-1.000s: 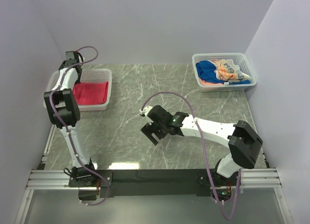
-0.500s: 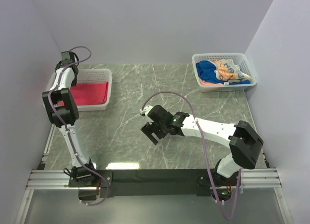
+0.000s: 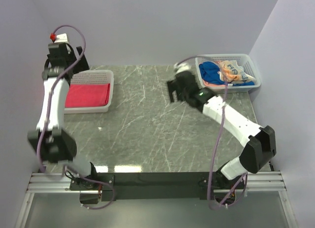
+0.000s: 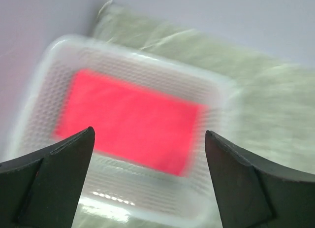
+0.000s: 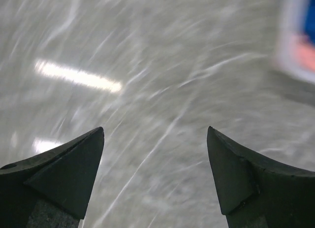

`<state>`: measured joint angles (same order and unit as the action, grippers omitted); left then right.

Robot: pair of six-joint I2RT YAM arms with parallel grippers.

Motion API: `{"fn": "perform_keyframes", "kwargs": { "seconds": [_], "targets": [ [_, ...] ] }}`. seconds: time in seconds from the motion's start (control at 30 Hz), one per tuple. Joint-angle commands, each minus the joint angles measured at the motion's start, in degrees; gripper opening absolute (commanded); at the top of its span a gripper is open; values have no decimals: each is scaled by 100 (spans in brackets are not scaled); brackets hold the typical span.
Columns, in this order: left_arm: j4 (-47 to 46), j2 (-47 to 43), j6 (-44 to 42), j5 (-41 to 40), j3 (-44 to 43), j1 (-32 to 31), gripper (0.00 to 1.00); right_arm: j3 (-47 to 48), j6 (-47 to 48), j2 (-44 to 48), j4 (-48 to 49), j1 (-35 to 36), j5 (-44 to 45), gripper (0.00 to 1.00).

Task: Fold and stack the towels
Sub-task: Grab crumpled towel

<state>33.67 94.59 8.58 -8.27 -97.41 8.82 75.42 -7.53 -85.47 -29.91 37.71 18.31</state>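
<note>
Left pincer (image 3: 75, 58): released, jaws wide with nothing between them. A second ago it was low over the left basket (image 3: 111, 85) and nearly clenched. It has since lifted up and back.
Red towel (image 3: 87, 95): flat and folded in the left basket, below and ahead of the left pincer, no longer touched by it. The left wrist view frames it between the open fingers.
Right pincer (image 3: 172, 90): released and empty, as before. It has swung from over the middle of the table (image 3: 147, 134) to just beside the right basket (image 3: 224, 56).
Right basket: just beyond this pincer, to its right. It holds a blue towel (image 3: 210, 70) and a printed towel (image 3: 231, 70), both crumpled.
Meaning: the red towel looks delivered and let go, so one piece of the stack seems done. The right arm seems headed to fetch the next towel.
Risk: the crumpled towels lie tangled, so lifting one may drag the other along.
</note>
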Motion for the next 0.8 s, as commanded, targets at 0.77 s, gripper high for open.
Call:
{"fn": "perform_keyframes", "kwargs": {
  "seconds": [0.77],
  "targets": [
    [-1688, -2797, 663, 1943, 4898, -2605, 99, 4102, 700, -4099, 768, -4052, 411, 70]
  ]
}}
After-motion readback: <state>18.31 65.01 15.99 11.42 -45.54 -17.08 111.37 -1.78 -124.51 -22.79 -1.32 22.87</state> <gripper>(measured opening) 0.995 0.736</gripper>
